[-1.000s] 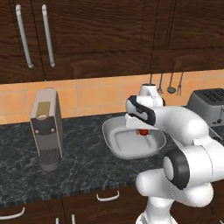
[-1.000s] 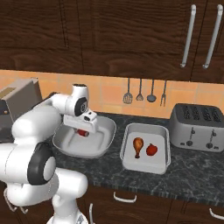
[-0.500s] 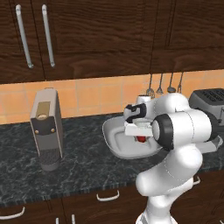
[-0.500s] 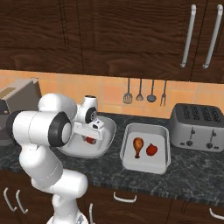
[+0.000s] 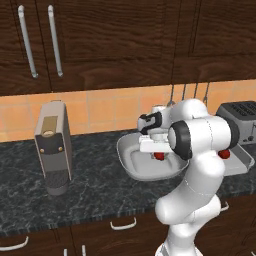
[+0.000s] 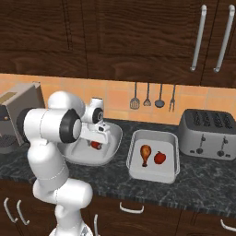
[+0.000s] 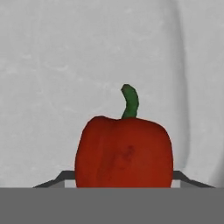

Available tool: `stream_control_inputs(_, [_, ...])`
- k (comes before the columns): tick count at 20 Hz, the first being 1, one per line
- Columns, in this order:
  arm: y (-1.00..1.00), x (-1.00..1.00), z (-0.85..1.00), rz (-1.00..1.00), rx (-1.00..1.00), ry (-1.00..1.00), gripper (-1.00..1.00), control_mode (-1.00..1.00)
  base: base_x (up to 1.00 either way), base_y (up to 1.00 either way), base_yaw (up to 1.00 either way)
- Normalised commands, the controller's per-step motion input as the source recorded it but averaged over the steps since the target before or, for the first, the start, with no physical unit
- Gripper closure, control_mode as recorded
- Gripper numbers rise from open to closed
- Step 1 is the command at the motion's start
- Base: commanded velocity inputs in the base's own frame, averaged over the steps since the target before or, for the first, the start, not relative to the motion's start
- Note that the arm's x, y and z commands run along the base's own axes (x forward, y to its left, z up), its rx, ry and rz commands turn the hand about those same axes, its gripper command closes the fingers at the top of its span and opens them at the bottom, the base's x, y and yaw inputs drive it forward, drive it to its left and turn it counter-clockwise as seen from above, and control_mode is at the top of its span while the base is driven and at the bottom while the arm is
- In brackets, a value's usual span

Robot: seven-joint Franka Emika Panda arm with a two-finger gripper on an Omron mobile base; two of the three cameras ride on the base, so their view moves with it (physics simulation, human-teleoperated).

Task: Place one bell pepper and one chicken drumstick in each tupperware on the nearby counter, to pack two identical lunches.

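At the left of the left base view a grey coffee machine (image 5: 52, 145) stands on the dark counter (image 5: 100, 195), well apart from the work. Right of it, at mid-frame, is the rounder tupperware tub (image 5: 131, 162). The gripper (image 5: 158, 149) hangs over the tub's far side with a red bell pepper (image 5: 159, 156) at its tips.

Over the last second the elbow has swung round and the pepper has sunk a little, so it now sits low inside the tub. In the hand view the pepper (image 7: 124, 153) stands stem-up against the pale tub floor, with a fingertip close on either side. I cannot tell whether they are pinching it or have just let go.

Further right, in the right base view, the rectangular tray (image 6: 154, 174) holds a chicken drumstick (image 6: 145, 154) beside a second pepper (image 6: 160, 157). Beyond it is the silver toaster (image 6: 209, 133). I judge the tray packed, and the tub, with its pepper delivered, lacks only its drumstick.
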Motion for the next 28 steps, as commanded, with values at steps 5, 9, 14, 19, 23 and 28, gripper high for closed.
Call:
stream_control_inputs(5, [0.00, -0.05, 0.34, 0.00, -0.08, 0.03, -1.00, -1.00, 0.00, 0.00, 0.00])
stream_control_inputs(9, [0.00, -0.16, 0.07, 0.00, -0.03, 0.06, -1.00, -1.00, 0.00, 0.00, 0.00])
stream_control_inputs(14, [0.00, -0.56, 0.12, 0.00, -0.02, 0.05, -1.00, -1.00, 0.00, 0.00, 0.00])
stream_control_inputs(19, [0.00, -1.00, 0.05, 0.00, 0.00, 0.05, -1.00, -1.00, 0.00, 0.00, 0.00])
stream_control_inputs(23, [0.00, -1.00, 0.00, 0.00, 0.00, 0.02, -1.00, -1.00, 0.00, 0.00, 0.00])
stream_control_inputs(28, [0.00, -1.00, 0.42, 0.00, 0.00, 0.00, -1.00, -1.00, 0.00, 0.00, 0.00])
